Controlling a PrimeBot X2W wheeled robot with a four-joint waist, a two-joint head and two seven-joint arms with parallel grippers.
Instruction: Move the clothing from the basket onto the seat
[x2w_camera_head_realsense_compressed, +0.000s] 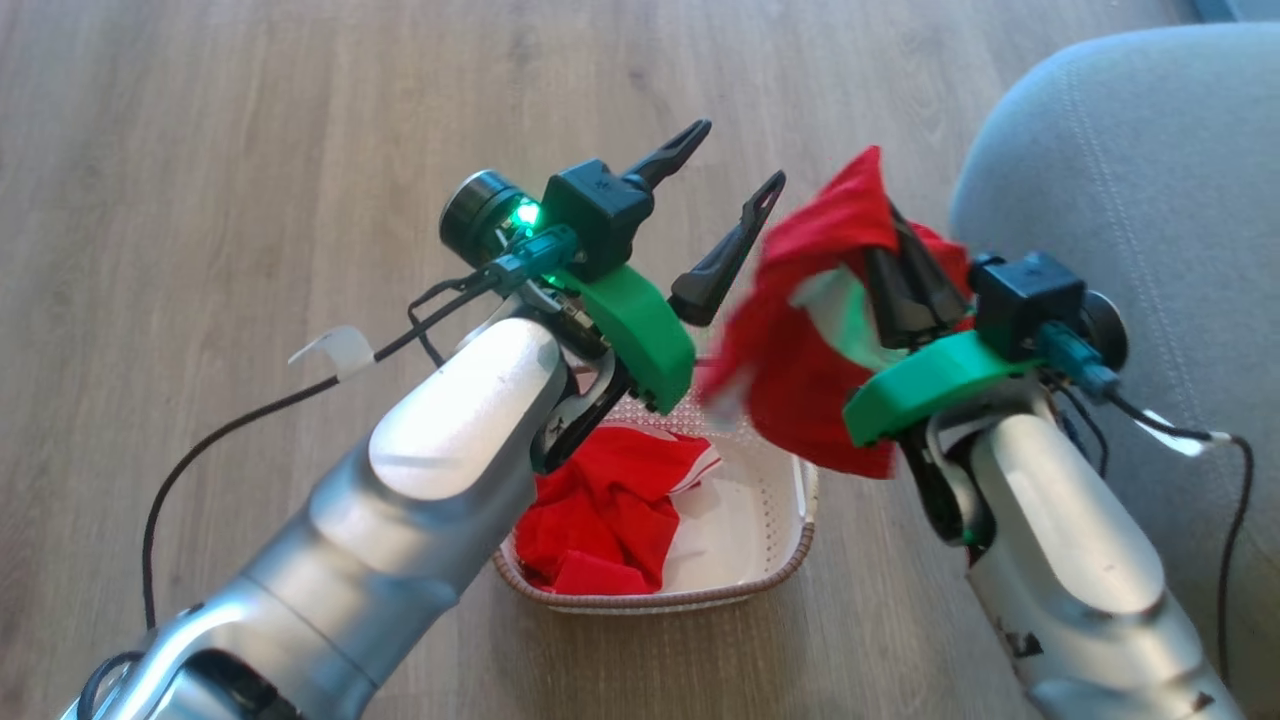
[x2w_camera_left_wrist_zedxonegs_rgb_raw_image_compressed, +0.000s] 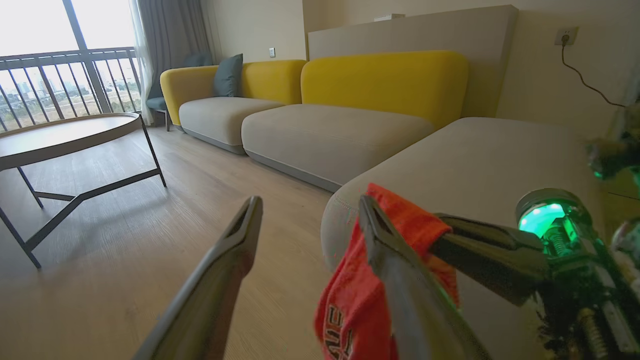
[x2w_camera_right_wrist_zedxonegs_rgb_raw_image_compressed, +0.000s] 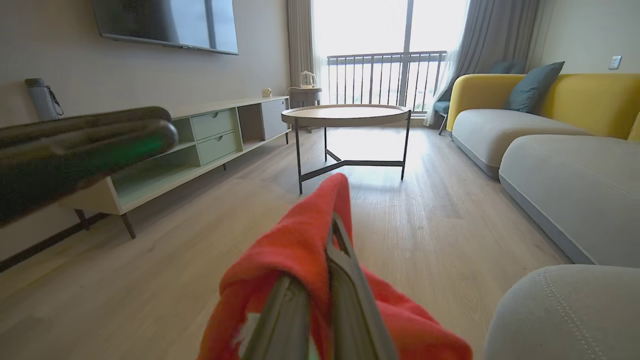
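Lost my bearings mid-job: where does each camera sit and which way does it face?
Head view: on the head, looking down at basket and seat; shows both forearms, open left hand, right hand shut on a red garment.
Left wrist view: along the left hand's spread fingers, toward the sofas; right hand alongside.
Right wrist view: along the right hand's shut fingers, toward the balcony window.
Shared: both wrist views show the round table; all three, the garment.

My forearms (x2w_camera_head_realsense_compressed: 460, 420) are silver-white; green bracket (x2w_camera_head_realsense_compressed: 640, 325) and black camera box (x2w_camera_head_realsense_compressed: 600, 205) at each wrist, black cables (x2w_camera_head_realsense_compressed: 230, 425) with white tags (x2w_camera_head_realsense_compressed: 335, 350). Left hand (x2w_camera_head_realsense_compressed: 738, 157), right hand (x2w_camera_head_realsense_compressed: 905, 250): two long dark fingers (x2w_camera_head_realsense_compressed: 715, 265) each.
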